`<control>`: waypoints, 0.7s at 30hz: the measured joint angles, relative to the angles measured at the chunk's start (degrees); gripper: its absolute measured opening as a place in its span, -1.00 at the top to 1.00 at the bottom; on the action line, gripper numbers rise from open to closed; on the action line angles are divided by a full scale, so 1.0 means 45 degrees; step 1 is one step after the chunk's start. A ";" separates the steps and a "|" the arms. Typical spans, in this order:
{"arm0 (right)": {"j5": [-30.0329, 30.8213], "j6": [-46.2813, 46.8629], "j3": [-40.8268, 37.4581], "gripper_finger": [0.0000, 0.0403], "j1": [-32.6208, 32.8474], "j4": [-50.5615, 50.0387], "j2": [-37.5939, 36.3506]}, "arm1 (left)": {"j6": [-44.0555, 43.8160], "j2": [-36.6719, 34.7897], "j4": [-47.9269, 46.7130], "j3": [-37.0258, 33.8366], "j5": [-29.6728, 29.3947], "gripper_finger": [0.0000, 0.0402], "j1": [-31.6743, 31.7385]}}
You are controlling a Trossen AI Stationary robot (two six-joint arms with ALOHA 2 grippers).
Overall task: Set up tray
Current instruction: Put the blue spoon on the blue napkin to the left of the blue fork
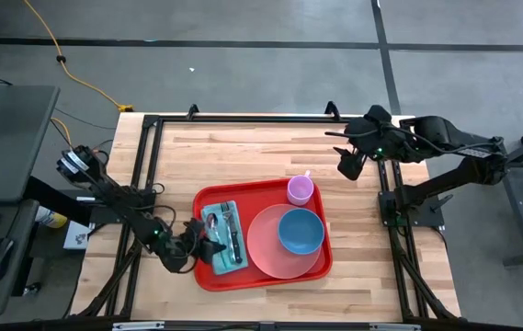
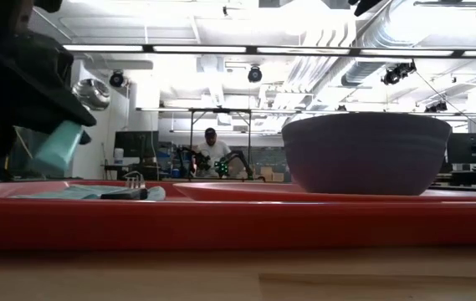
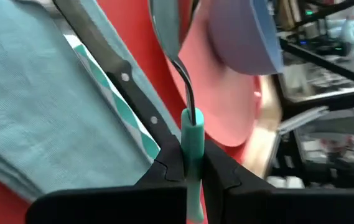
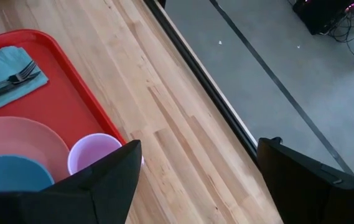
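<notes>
High view shows the tray (image 1: 263,196) at the counter's (image 1: 243,147) near-middle edge; the left claw (image 1: 208,246), clenched on a teal-handled spoon (image 3: 186,106), hovers over the napkin (image 1: 221,241) at the tray's left end, spoon parallel to the knife (image 3: 111,65); the right claw (image 1: 348,164), released, waits at the far right corner.

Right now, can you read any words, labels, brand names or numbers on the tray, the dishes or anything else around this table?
None can be read.
The red tray, pink plate, blue bowl, purple cup, teal napkin and the teal-handled spoon in the left gripper carry no visible print.
Monitors in the room behind: too small to read.
</notes>
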 joint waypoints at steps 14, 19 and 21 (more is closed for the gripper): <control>-0.0048 0.0249 0.0000 -0.48 -0.0003 0.0056 0.0000 | -0.0304 -0.0048 0.1654 -0.1066 0.2449 0.79 0.0548; -0.0049 0.0274 0.0000 -0.48 -0.0003 0.0092 0.0000 | -0.0311 -0.0048 0.1528 -0.1066 0.2987 0.79 0.0951; -0.0054 0.0278 0.0000 -0.48 -0.0001 0.0087 0.0000 | -0.0316 -0.0048 0.1463 -0.1061 0.3153 0.72 0.0949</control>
